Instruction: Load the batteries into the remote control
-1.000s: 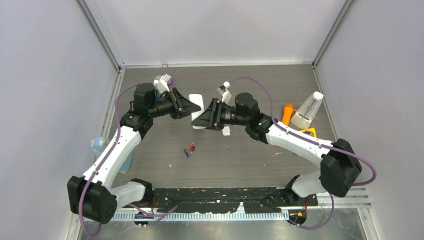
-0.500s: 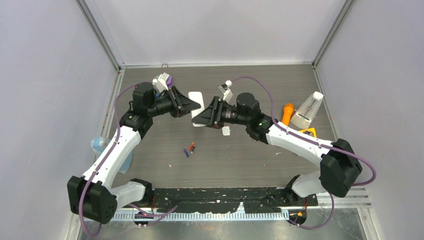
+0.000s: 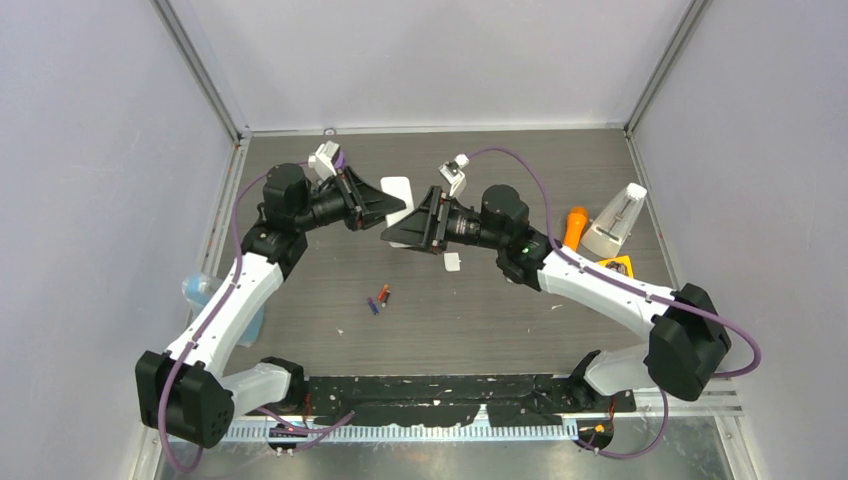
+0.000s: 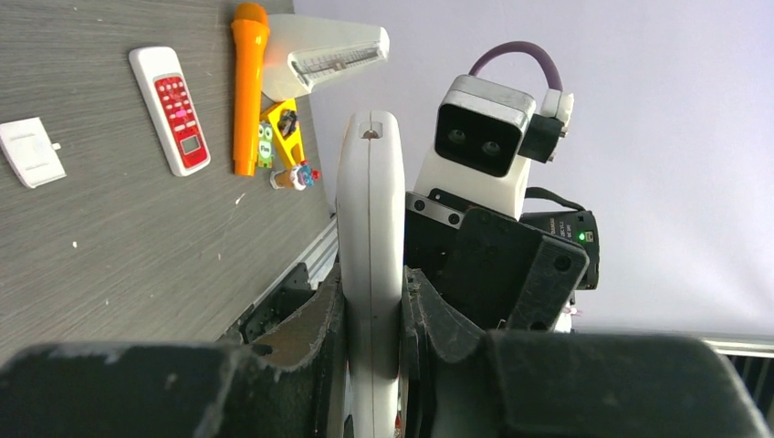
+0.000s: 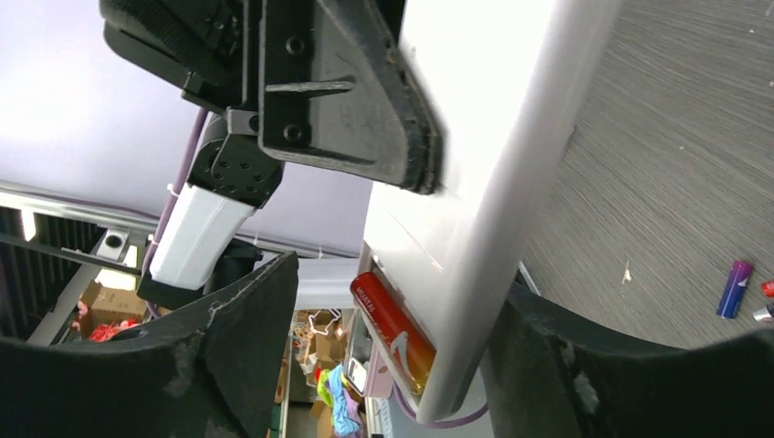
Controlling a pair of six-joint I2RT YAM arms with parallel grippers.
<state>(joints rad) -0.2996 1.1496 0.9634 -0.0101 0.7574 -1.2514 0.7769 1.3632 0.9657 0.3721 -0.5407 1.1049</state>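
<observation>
Two grippers meet above the table, where we see the left gripper clenched on the white remote, the right gripper spread around it, seemingly not pinching, one red battery seated in its bay, and loose batteries lying below.

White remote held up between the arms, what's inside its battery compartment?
One red-orange battery lies in the open slot of the white remote. The casing's edge hides whether a second sits beside it.
</observation>
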